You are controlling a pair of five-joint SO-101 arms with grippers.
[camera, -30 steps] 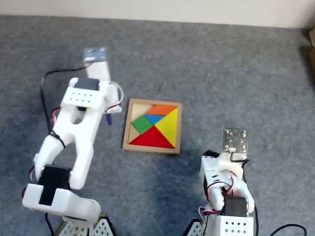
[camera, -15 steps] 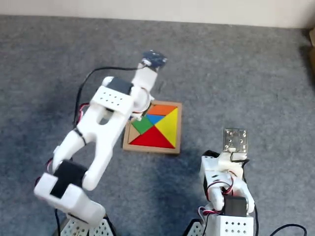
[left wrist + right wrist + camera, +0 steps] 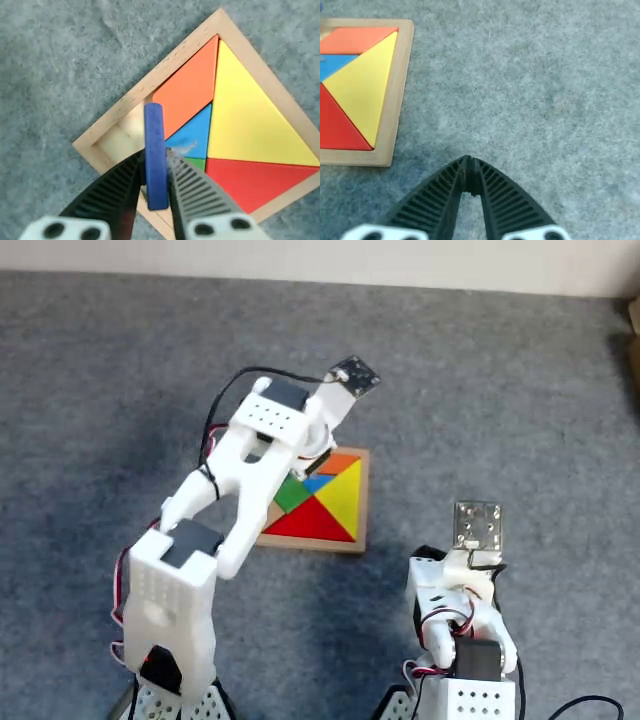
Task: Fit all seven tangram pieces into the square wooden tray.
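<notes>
left tool: The left tool [image 3: 156,156] is clamped on a dark blue tangram piece [image 3: 154,145]. The piece is held on edge, so only its thin side shows and its outline can't be made out.
why on edge: Probably because pinching the flat faces is the only firm grip on a thin slab. It'll need tipping flat before it can seat.
where it hangs: The piece is right over the bare wood gap [image 3: 122,136] in one corner of the square wooden tray [image 3: 174,62]. From the high view the left arm [image 3: 262,455] stretches across that same corner of the tray.
already in: The orange piece [image 3: 189,92], light blue triangle [image 3: 196,139], big yellow triangle [image 3: 245,120], red triangle, tan triangle and a sliver of green piece [image 3: 198,163] all sit flush and snug against each other.
progress guess: That's six seated and one in the air, so it looks like a late stage. Can't tell if anything else is in the gap under the tool.
right tool: The right tool [image 3: 469,166] is pinched together on nothing. It's parked low over the grey-covered bench [image 3: 545,75], well off the tray's side, likely just to stay out of the way.
watch out: The gap is tight, so a slightly twisted drop would leave the piece riding on the rim or on a neighbour.
</notes>
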